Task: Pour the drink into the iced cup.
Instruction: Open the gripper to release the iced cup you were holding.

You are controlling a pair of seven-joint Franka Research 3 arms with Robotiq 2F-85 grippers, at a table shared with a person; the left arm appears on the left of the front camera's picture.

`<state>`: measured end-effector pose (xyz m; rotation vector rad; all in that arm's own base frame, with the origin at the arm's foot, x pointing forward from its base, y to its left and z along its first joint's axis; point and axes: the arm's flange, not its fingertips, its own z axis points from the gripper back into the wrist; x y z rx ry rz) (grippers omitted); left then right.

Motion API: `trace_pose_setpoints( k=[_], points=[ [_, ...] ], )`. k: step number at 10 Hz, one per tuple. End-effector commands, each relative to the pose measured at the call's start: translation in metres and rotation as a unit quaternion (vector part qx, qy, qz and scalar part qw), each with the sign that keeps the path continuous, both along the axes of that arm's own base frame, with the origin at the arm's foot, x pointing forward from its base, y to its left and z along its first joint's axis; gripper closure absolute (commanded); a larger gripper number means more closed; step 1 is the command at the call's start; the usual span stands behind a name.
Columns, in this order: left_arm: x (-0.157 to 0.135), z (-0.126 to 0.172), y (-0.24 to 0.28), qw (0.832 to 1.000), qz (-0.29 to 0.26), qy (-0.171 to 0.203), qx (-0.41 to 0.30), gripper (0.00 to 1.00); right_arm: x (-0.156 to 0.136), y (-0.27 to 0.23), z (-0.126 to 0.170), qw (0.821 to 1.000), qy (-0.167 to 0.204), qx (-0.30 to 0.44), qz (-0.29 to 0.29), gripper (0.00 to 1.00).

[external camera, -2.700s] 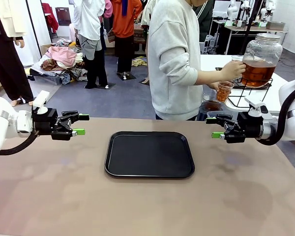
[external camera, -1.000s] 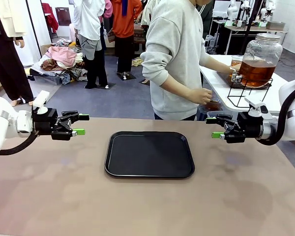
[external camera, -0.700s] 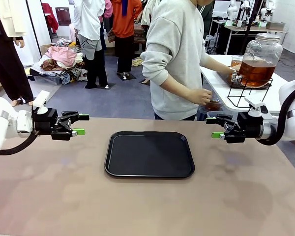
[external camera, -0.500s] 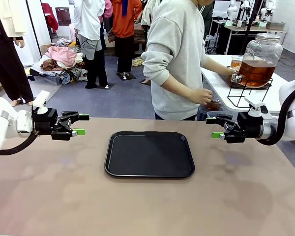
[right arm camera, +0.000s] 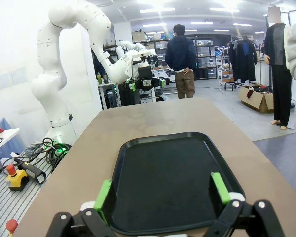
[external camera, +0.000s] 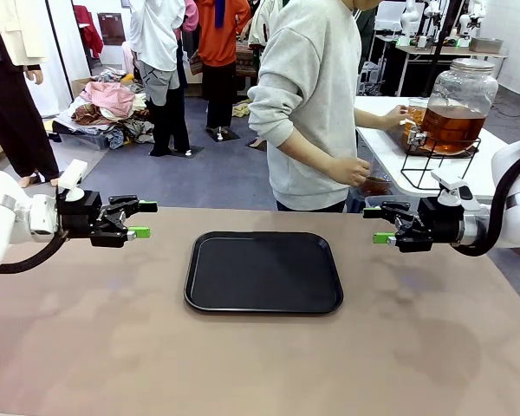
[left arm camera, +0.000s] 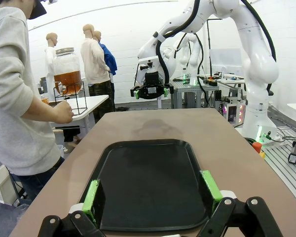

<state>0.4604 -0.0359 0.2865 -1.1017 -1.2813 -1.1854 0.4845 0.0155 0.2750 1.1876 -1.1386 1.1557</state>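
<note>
The drink is amber liquid in a large glass jar [external camera: 456, 121] with a tap, on a wire stand on the side table at the far right. It also shows in the left wrist view as the jar [left arm camera: 68, 74]. A person in a grey sweatshirt [external camera: 308, 104] stands beside it, one hand [external camera: 397, 118] by the tap and the other hand [external camera: 354, 171] lower down. The iced cup is out of view. My left gripper [external camera: 144, 219] hovers open left of the black tray [external camera: 263, 270]. My right gripper [external camera: 375, 224] hovers open to its right. Both hold nothing.
The tray [left arm camera: 148, 173] lies bare in the middle of the brown table, between my left gripper [left arm camera: 150, 191] and, from the other side, my right gripper [right arm camera: 162, 191] to the right of the tray [right arm camera: 172, 173]. Other people stand far behind.
Both arms are still. The person has leaned slightly and drawn the far hand a little back from the jar's tap.
</note>
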Motion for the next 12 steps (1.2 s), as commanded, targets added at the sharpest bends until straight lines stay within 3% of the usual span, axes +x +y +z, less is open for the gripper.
trace_pose_setpoints(
  k=[1, 12],
  points=[
    [0.0014, 0.0010, -0.0012, 1.000, 0.002, -0.004, -0.002, 0.00, 0.0008, 0.0007, 0.0025, 1.000, -0.003, -0.002, 0.000, 0.00],
    [0.0014, 0.0010, -0.0012, 1.000, 0.002, -0.004, -0.002, 0.00, 0.0008, 0.0007, 0.0025, 1.000, -0.003, -0.002, 0.000, 0.00]
  ],
)
